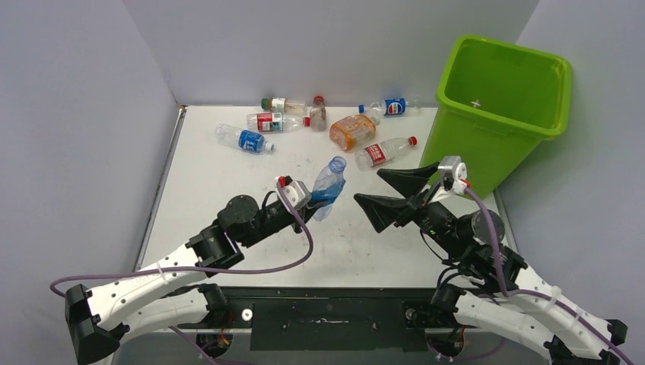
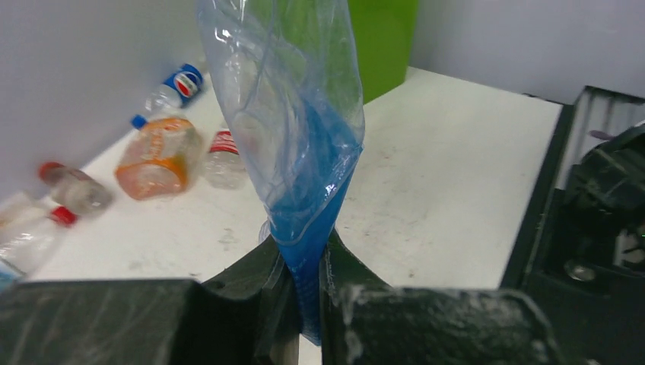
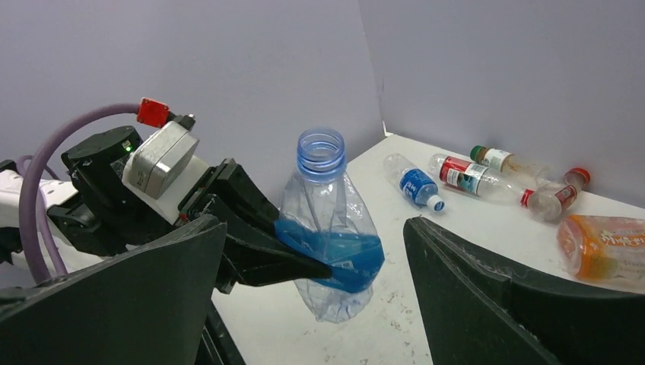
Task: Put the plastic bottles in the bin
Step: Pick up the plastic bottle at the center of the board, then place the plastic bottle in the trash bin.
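— What sits on the white table [image 1: 220, 205]?
— Bottles on their sides, all toward the far edge. At eleven o'clock there's a blue-labelled bottle [image 1: 243, 139], and behind it a red-labelled clear bottle [image 1: 274, 122] and a green-capped bottle [image 1: 280, 104].
— And at twelve?
— A small brownish bottle [image 1: 318, 112], with an orange bottle [image 1: 352, 131] just beside it. At one o'clock lie a blue-capped bottle [image 1: 389, 107] and, nearer, a red-capped clear bottle [image 1: 384, 152]. The lime-green bin [image 1: 487, 144] stands upright at two o'clock.
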`<action>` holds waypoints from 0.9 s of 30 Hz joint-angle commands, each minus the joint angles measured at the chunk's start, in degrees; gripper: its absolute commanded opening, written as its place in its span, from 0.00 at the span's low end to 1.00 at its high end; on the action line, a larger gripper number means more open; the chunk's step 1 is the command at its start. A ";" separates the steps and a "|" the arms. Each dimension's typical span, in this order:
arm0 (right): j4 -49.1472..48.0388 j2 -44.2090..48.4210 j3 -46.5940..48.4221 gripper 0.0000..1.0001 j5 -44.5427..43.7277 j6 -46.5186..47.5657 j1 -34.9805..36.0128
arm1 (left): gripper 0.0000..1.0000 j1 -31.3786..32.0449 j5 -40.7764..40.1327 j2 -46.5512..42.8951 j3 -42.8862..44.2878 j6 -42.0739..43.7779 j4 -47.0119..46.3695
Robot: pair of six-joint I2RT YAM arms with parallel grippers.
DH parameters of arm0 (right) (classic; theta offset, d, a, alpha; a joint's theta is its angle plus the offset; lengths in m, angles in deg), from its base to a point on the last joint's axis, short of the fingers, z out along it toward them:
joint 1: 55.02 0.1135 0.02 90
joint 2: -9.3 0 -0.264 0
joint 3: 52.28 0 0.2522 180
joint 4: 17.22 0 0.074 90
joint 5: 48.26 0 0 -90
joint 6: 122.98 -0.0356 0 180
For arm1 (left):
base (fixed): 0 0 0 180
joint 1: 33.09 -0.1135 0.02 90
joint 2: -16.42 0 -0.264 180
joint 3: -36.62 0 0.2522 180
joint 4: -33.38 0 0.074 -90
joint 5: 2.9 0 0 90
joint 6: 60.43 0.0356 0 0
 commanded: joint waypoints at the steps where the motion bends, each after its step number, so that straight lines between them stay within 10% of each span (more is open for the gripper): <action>1: -13.92 -3.35 -2.07 0.89 -0.87 0.66 0.10 | 0.00 -3.79 15.60 2.61 2.22 -15.43 -0.04; 11: -19.98 -15.43 -0.05 1.00 -3.21 -0.67 0.10 | 0.00 -3.96 14.04 1.35 0.74 -14.08 -0.99; 25: -22.68 -18.46 -0.14 0.36 -0.91 -2.26 0.14 | 0.00 -3.05 11.96 -1.26 -0.56 -11.67 -1.85; 27: -20.96 -19.64 1.24 0.12 1.16 -2.31 0.14 | 0.00 -2.64 10.76 -1.51 -0.86 -10.88 -1.93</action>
